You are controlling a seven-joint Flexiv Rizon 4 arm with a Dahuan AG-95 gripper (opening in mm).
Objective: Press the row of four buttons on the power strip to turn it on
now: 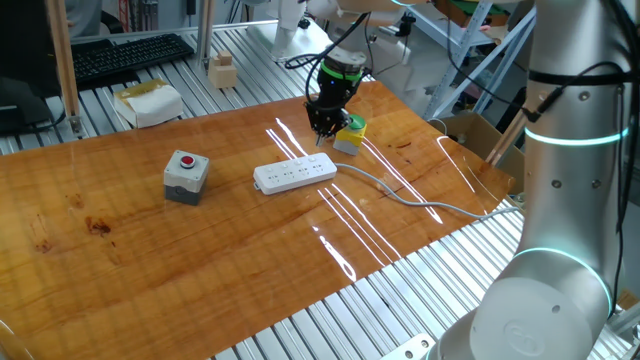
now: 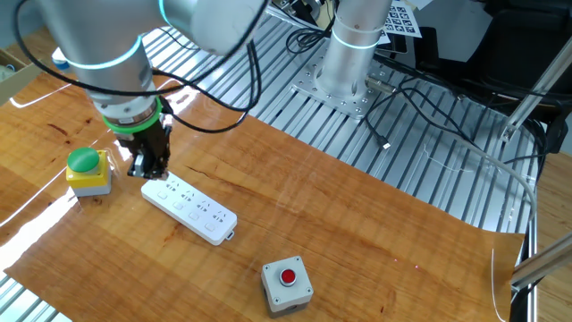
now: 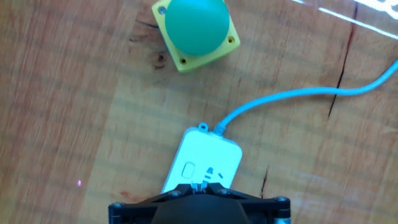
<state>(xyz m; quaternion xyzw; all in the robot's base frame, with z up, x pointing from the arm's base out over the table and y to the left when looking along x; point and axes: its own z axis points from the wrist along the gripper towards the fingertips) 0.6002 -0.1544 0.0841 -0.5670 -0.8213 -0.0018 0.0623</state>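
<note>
Flat on the wooden table (image 1: pixel 150 270), the power strip (image 1: pixel 295 175), long axis across the tabletop from the yellow and green box (image 1: pixel 350 135) toward the grey box with a red button (image 1: pixel 186 176), cable (image 1: pixel 420 205) leaving the end nearest the yellow and green box. Directly above that cabled end, the gripper (image 1: pixel 322 130), fingertips shut on nothing. Only in the hand view, the fingertips meeting over the strip's top face just beside the nearest of the row of four buttons (image 3: pixel 188 169); only in the fixed views, the strip's whole length.

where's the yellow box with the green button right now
In one fixed view the yellow box with the round green button sits on the wooden table just beyond the cable end of the long white plastic power strip, right beside the shut gripper.
</note>
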